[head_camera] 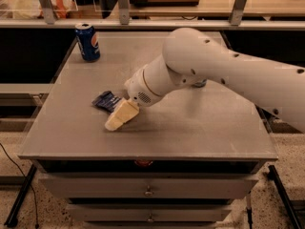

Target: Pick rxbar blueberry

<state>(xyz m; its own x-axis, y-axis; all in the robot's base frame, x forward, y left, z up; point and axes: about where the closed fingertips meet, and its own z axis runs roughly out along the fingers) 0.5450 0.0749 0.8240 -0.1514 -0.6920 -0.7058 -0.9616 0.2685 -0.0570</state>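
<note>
The bar (107, 100) is lying flat near the counter's (200, 128) left edge, about midway between front and back. The gripper (116, 122) is pointing down at the surface just beside the bar, on its front side, overlapping the wrapper's near end. It is spread. The arm (214, 66) is stretching in from the right edge. A Pepsi can (87, 42) is standing at the back-left corner.

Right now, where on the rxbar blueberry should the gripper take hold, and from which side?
Probably mid-length, across its narrow width, from above: the rxbar blueberry lies thin and flat on the table. The gripper sits low beside its end.
</note>
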